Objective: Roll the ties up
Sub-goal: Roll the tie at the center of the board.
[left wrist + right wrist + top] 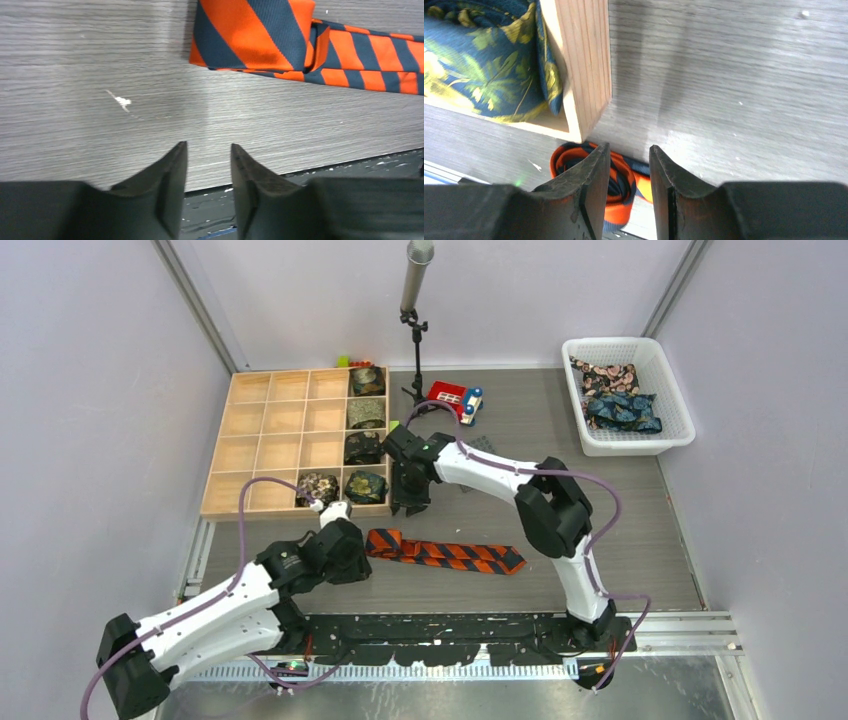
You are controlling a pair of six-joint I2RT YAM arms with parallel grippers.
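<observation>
Ties (364, 448) are sitting rolled in five tray (270, 430) slots; the striped tie (445, 554) is lying barely rolled ahead of the left end effector (208, 146), under the right end effector (626, 146), both half-open, empty.

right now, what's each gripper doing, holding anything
left gripper: open, holding nothing; the striped tie lies on the table ahead of it.
right gripper: open, nothing held between its fingers.
</observation>
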